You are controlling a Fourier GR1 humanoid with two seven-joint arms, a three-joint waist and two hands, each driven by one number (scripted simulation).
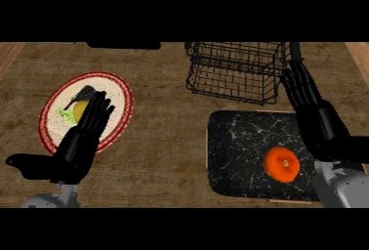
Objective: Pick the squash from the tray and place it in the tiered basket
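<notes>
Head view
Right hand [317, 119]: it is showing at the view's right edge with its fingers [297, 80] lying straight and released, grasping nothing, their tips pointing up toward the far side of the counter.
Squash [282, 165]: the orange squash is sitting on the tray, below and to the left of the right fingers, just beside the right wrist; whether it is touching the wrist cannot be told.
Tray [238, 146]: the dark marbled tray is lying to the left of the right hand, under the squash.
Tiered basket [234, 71]: the black wire basket is standing just left of the right fingertips, beyond the tray's far edge.
Left hand [75, 146]: it is resting open at the view's left, fingers [97, 107] straight and released, thumb sticking out to the left.
Plate [119, 105]: the red-rimmed plate is lying beneath the left fingers, which are overlapping its middle.
Food on plate [69, 114]: a yellowish piece with green bits is peeking out just left of the left fingers.
Counter [166, 146]: the brown wooden top is spreading between the two hands.
</notes>
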